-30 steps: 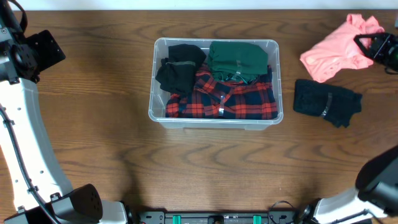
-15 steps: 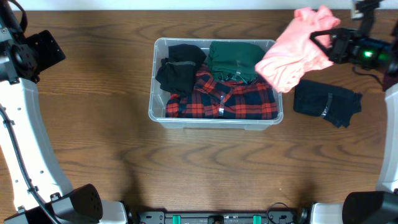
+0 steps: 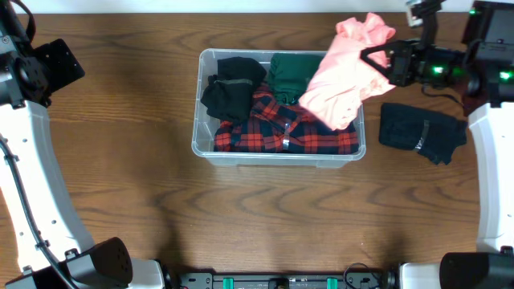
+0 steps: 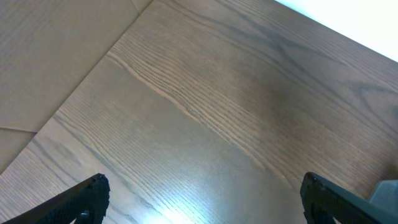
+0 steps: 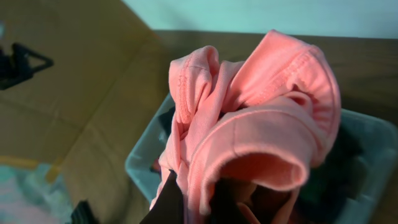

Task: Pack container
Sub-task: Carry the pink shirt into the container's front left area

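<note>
Plainly the right hand [image 3: 373,58] is clenched on a salmon-pink soft garment [image 3: 341,80], which hangs from it over the nearest corner of the clear rectangular plastic container [image 3: 275,160]. The main risk, as I judge it, is letting go too soon. Much of the cloth dangles right above the rim on the hand's side, so it could drape over the wall and slide out onto the wooden worktop [image 3: 265,217]. A fold might also snag the rim, and the light bin could shift with it. The contents look heaped close to the rim, so the pink piece may sit proud and topple off.

The container lies ahead of and below the right hand's fingertips, well apart from the left hand [image 4: 202,198], whose fingers are spread wide with nothing between them. It has see-through walls, rounded corners and a rim. Inside lie a red-and-navy plaid shirt [image 3: 301,130], a dark green folded garment [image 3: 289,74] and a black crumpled garment [image 3: 229,90], which hide its bottom. A black folded garment [image 3: 422,132] lies on the worktop below the right hand's wrist.
</note>
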### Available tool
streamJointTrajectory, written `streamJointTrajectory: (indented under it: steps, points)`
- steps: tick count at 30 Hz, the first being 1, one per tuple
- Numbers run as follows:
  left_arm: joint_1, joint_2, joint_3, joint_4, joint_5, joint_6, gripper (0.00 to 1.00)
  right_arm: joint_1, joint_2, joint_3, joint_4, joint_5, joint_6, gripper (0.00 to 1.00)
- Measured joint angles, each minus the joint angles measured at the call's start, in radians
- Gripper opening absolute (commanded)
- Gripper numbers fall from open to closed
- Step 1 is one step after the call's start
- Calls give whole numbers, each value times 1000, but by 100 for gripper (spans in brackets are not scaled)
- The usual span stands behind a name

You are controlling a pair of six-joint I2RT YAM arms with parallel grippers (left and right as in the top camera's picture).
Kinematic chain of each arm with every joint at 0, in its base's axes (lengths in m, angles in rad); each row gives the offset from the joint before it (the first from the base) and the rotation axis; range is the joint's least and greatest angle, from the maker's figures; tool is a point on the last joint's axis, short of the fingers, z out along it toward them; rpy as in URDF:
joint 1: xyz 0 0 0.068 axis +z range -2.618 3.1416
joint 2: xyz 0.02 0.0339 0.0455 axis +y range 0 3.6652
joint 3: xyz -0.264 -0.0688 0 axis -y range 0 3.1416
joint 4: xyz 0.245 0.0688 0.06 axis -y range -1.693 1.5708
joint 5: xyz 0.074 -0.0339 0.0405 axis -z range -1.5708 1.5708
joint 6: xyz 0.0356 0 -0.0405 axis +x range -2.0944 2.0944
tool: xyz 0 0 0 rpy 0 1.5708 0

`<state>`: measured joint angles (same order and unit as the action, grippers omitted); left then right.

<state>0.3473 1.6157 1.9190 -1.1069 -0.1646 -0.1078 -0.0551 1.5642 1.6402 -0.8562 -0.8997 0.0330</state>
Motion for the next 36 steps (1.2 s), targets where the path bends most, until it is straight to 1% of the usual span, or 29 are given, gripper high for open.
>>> streamJointTrajectory:
  steps: [4, 8, 11, 12, 16, 21, 23, 25, 29, 32, 36]
  points:
    - [0, 0, 0, 0, 0, 0, 98, 93, 0, 0, 23, 12, 3, 1]
    - [0, 0, 0, 0, 0, 0, 98, 219, 0, -5, 131, 54, 30, 1]
    - [0, 0, 0, 0, 0, 0, 98, 318, 5, -32, 251, 78, 85, 1]
    - [0, 0, 0, 0, 0, 0, 98, 330, 7, -35, 262, 79, 95, 1]
    - [0, 0, 0, 0, 0, 0, 98, 413, 42, -111, 432, 154, 268, 1]
    - [0, 0, 0, 0, 0, 0, 98, 516, 88, -281, 610, 349, 549, 1]
    - [0, 0, 0, 0, 0, 0, 98, 556, 98, -340, 645, 443, 674, 1]
    - [0, 0, 0, 0, 0, 0, 98, 587, 100, -374, 672, 520, 768, 1]
    - [0, 0, 0, 0, 0, 0, 98, 647, 99, -386, 712, 673, 924, 1]
    - [0, 0, 0, 0, 0, 0, 98, 695, 99, -386, 721, 787, 1002, 1]
    - [0, 0, 0, 0, 0, 0, 98, 766, 99, -386, 695, 956, 1064, 1]
